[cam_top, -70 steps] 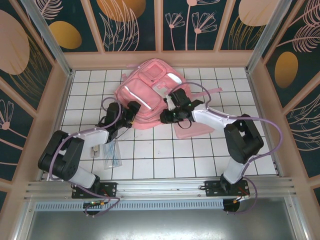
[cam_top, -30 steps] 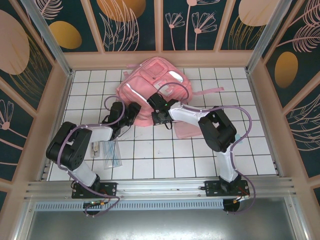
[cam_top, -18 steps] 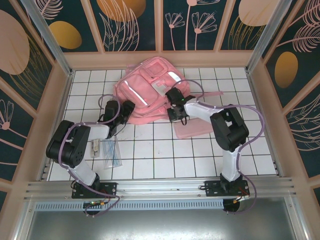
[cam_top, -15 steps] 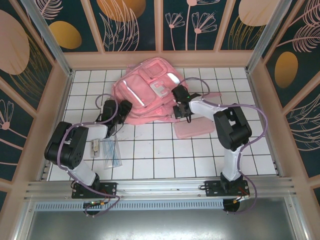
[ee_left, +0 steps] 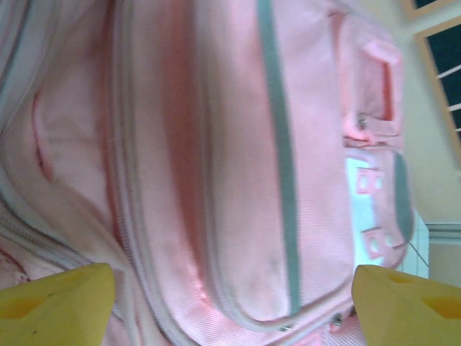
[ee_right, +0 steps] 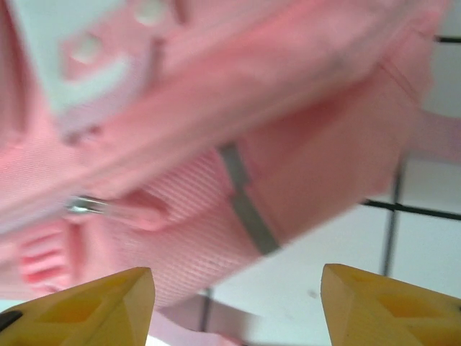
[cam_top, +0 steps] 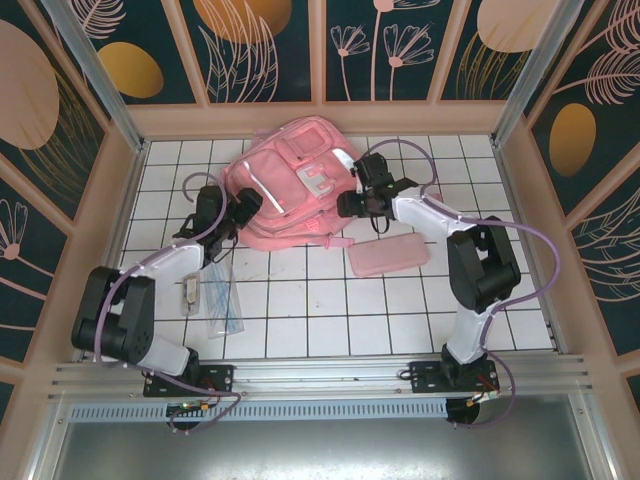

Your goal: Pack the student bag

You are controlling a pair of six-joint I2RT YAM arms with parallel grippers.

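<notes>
Left pincer (cam_top: pixel 245 208): spread wide, holding nothing. It sits at the 8 o'clock edge of the student bag (cam_top: pixel 290 180). In the left wrist view (ee_left: pixel 230 308) its yellow tips frame pink cloth and a long zip line.
Student bag: lies flat at the 12 o'clock end of the worktop (cam_top: pixel 330 310), front pockets and silver strips facing up.
Right pincer (cam_top: pixel 347 205): also spread and empty, at the bag's 3 o'clock side. In the right wrist view (ee_right: pixel 238 301) a metal zip pull (ee_right: pixel 85 206) shows ahead of the tips.
Loose items: a flat pink pencil case (cam_top: pixel 390 256) at the bag's 5 o'clock and a clear pouch (cam_top: pixel 222 308) at its 7 o'clock, both outside the bag.
Step in hand: probably a fresh hold to get the bag open (nothing is packed yet, it seems).
Doing it well: the left pincer should pin the cloth close beside the zip. The right should close squarely on the pull and draw along the zip line, not upward, or the soft bag will slide.
Change from a second earlier: the right pincer was pressed together at the bag's 6 o'clock edge and is now parted further right. The bag has turned, and the pencil case lies more uncovered.
</notes>
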